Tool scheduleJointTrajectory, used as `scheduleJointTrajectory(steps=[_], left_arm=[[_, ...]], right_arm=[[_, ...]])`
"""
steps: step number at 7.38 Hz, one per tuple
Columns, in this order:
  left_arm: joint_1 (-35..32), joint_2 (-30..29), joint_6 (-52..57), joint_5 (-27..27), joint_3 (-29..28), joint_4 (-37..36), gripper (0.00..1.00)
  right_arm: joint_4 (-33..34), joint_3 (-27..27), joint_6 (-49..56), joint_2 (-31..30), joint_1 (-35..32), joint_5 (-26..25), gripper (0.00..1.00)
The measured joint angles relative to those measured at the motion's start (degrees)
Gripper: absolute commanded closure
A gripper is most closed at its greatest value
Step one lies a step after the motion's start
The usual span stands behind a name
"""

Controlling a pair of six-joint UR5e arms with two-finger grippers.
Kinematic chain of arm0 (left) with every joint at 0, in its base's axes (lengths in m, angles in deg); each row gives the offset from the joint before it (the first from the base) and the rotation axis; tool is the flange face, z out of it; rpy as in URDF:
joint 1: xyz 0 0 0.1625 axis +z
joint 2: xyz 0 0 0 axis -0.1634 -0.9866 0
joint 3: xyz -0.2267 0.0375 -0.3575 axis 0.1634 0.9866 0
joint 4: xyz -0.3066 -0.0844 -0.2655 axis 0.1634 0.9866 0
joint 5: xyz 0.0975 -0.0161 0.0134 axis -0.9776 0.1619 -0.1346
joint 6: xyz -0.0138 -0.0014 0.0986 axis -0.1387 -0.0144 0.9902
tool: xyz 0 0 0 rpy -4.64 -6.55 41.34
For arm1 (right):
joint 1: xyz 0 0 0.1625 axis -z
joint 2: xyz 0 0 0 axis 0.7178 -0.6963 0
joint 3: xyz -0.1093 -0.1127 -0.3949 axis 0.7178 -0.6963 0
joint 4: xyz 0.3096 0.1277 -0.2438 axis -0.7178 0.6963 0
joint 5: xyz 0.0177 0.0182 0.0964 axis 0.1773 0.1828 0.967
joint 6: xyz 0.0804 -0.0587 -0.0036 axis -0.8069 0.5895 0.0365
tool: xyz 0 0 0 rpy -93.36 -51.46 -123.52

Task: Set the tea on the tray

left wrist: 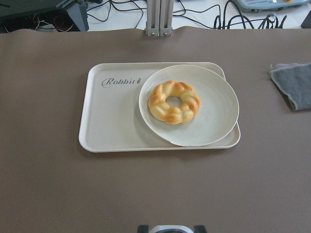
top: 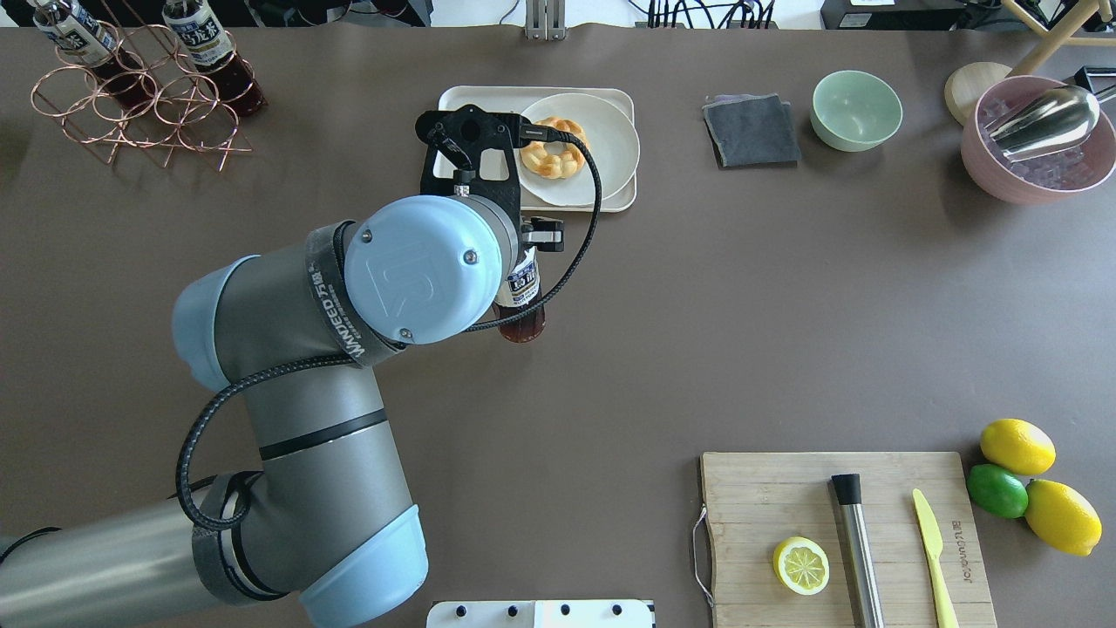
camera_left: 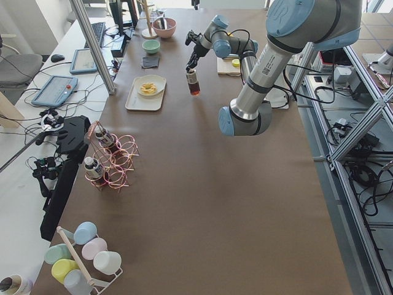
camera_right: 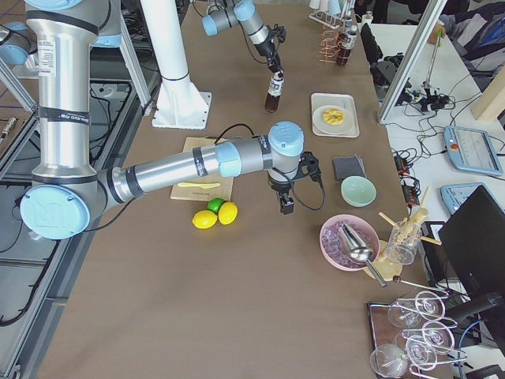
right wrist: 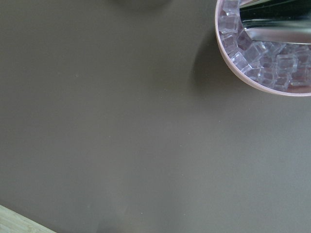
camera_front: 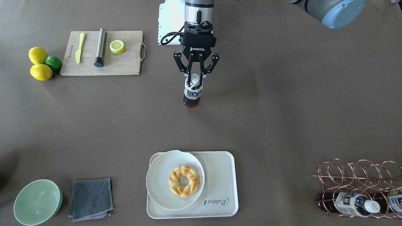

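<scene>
From my remote station, the left fingers [camera_front: 201,66] pinch the white-capped neck of the tea [camera_front: 192,94]. The bottle is upright beneath them over the middle of the brown counter [camera_front: 282,110], well apart from the tray [camera_front: 220,188], which carries a plate [camera_front: 160,188] with a ring pastry [camera_front: 183,181]. The right fingers [camera_right: 286,207] hover near the lemons [camera_right: 203,220], shown only from the side, but they are spread wide.

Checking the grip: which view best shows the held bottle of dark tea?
Exterior front-facing: the left gripper closes around the white cap of the small clear plastic tea bottle, printed label visible. Overhead: the arm hides its top. Side views: small, far. Wrist views: nothing clear.
</scene>
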Motion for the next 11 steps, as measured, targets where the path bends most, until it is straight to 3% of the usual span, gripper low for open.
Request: scheduleJointTrajectory(steps=[4,5,6,8,11], left_arm=[[1.0,0.0,-0.5,-0.1,-0.1,0.1,1.00],[1.3,0.1,-0.5,-0.5,-0.1,0.1,0.96],[1.7,0.2,-0.5,-1.4,-0.1,0.1,0.51],[2.4,0.3,-0.5,-2.4,-0.1,0.0,0.06],[2.5,0.4,-0.5,-2.4,1.1,-0.3,0.04]], right_arm=[[-4.6,0.2,-1.0,0.0,2.0,0.5,0.00],[-4.9,0.2,-1.2,0.0,2.4,0.5,0.00],[-5.0,0.3,-1.3,0.1,2.8,0.5,0.00],[-5.1,0.4,-1.4,0.5,3.3,0.6,0.00],[-5.0,1.5,-8.3,3.7,4.9,3.7,0.01]])
